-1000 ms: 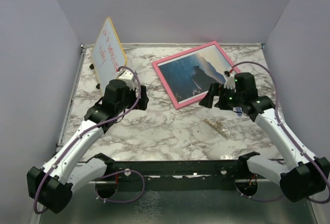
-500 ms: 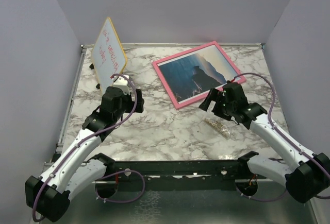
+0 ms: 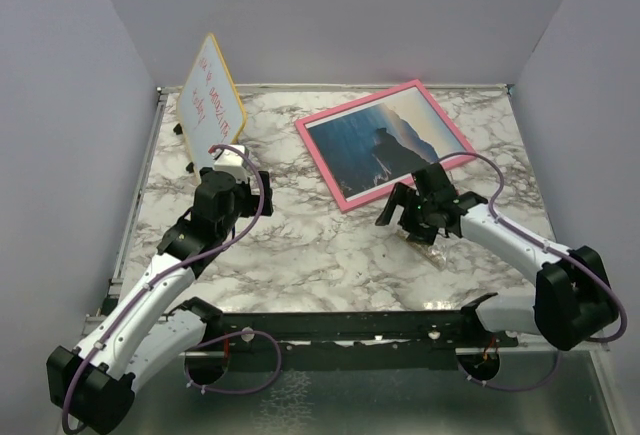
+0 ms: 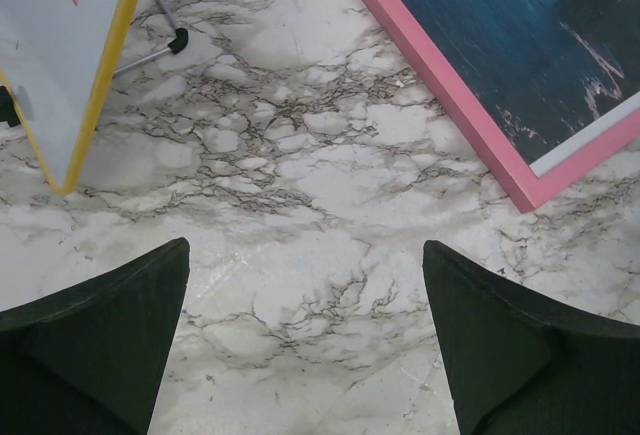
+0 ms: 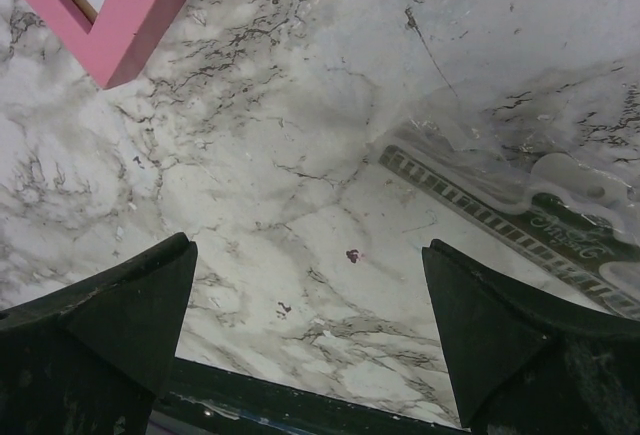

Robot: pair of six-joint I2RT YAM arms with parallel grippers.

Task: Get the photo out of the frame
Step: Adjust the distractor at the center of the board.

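Photo [image 3: 385, 145] seemingly flat inside frame [image 3: 322, 167]

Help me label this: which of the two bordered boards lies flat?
The pink frame holding the sea photo lies flat; the yellow-edged whiteboard stands propped up.

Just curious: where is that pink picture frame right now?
From above, the frame lies flat toward the back of the table, just beyond the right gripper, right of the whiteboard.

We see two arms, the left arm [image 3: 150, 290] and the right arm [image 3: 515, 243], with white shells and black joints. A thin purple cable [image 3: 264, 195] loops along each. The fingers [image 4: 95, 340] are dark, wedge-shaped and matte.
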